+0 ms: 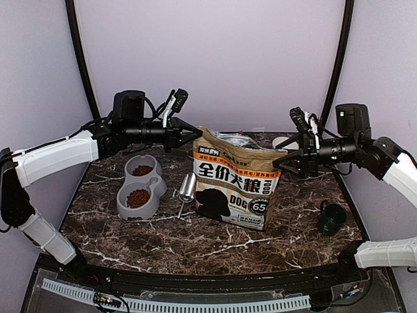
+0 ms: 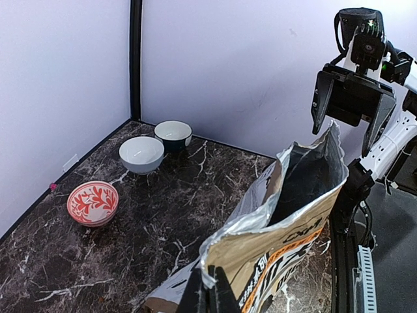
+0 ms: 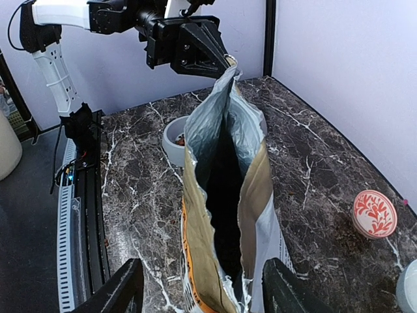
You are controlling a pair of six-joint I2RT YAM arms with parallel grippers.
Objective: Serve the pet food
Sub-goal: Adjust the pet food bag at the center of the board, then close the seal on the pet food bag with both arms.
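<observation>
Showing kibble [image 1: 138, 197] in both wells of the grey double bowl [image 1: 158, 187], which sits on the marble table [image 1: 195, 254] left of centre; each well holds a small reddish-brown heap. Just right of the bowl lies a metal scoop [image 1: 187, 188], and beside that stands the bag [image 1: 238, 189], upright, with its top open and the silver lining gaping.

Left gripper [image 1: 194, 135]: jaws pressed together on the bag's upper left corner, pinching the foil edge. The left wrist view shows the two fingers [image 2: 218, 293] meeting on that edge with no gap.

Right gripper [image 1: 283, 163]: jaws spread wide at the bag's opposite top corner. In the right wrist view its fingers [image 3: 120, 290] stand one on each side of the bag's near edge; in the left wrist view the tip of that corner rises between them. Whether either pad touches the bag cannot be told.

A dark cup [image 1: 332, 219] stands near the table's right edge. Toward the far right corner sit a red-patterned bowl [image 2: 92, 202], a white bowl [image 2: 141, 154] and a dark bowl [image 2: 173, 133].
</observation>
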